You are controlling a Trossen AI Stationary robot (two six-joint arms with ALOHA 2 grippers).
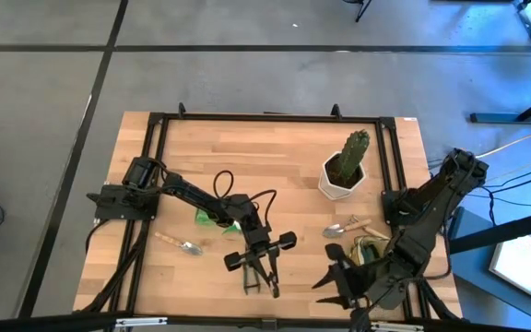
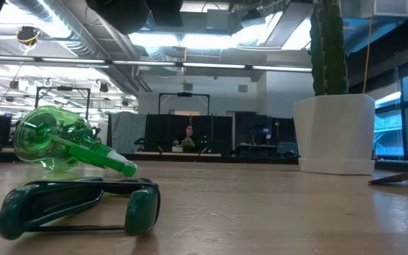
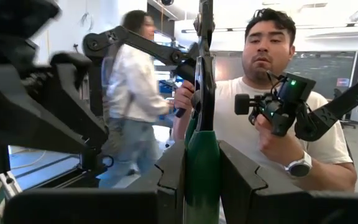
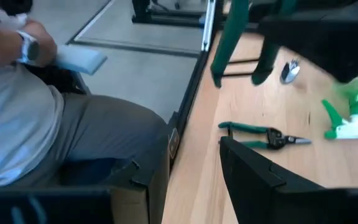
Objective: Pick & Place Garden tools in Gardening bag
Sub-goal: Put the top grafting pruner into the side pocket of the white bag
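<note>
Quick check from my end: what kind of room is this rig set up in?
Most likely an open lab or workshop: exposed ceiling ducts, rows of dark equipment racks behind the wooden table, and a person operating handheld controllers nearby.

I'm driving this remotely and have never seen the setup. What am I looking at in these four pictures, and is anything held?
This is a table with two robot arms. One picture looks straight down, one looks level from table height, and one comes from each arm's wrist.

The left gripper, mid-table, is shut on green-handled pruning shears. The right gripper, at the table's near right corner, is open and holds nothing.

On the wood lie a second pair of shears, a green spray bottle on its side, and two trowels. A potted cactus also stands there.

The left wrist view also catches a person beyond the table. I cannot make out the bag clearly.
</note>
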